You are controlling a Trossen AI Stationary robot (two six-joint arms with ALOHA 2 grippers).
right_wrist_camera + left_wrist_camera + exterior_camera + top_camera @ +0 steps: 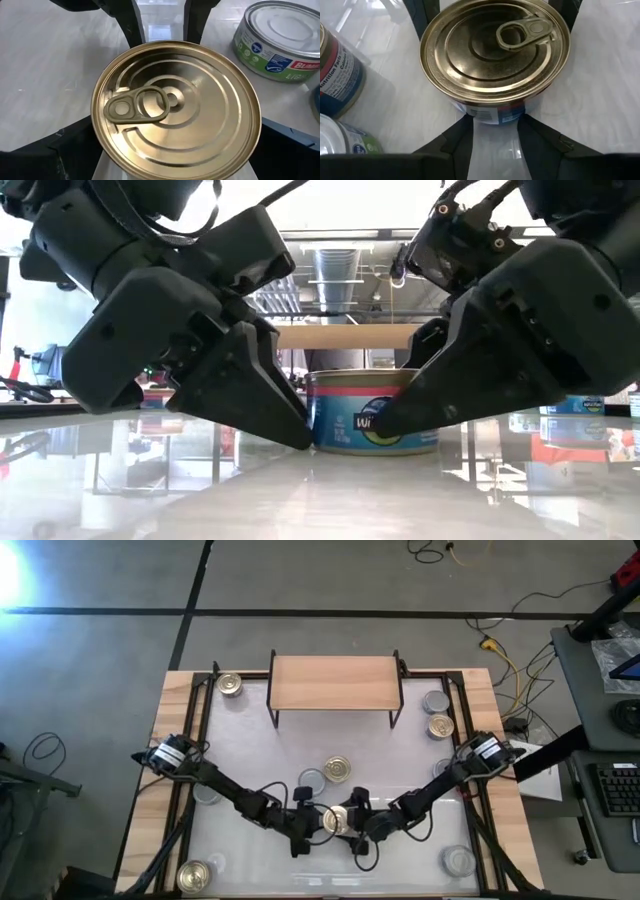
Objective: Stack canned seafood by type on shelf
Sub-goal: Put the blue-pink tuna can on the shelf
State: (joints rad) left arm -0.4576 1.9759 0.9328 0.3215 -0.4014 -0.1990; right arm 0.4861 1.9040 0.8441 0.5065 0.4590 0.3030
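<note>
the left gripper [308, 821] sits low at the table's [250, 755] front centre, fingers partly open beside a gold-top tin [335, 821]. the tin stands on the table between both grippers. the right gripper [358, 821], spread wide, faces it from the other side. the shelf [335, 682] stands well behind.

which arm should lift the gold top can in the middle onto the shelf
Right, probably. The right gripper has open fingers straddling the gold-top can; the left gripper has its fingers closer together, just in front of it. Both look equally far from the shelf.
</note>
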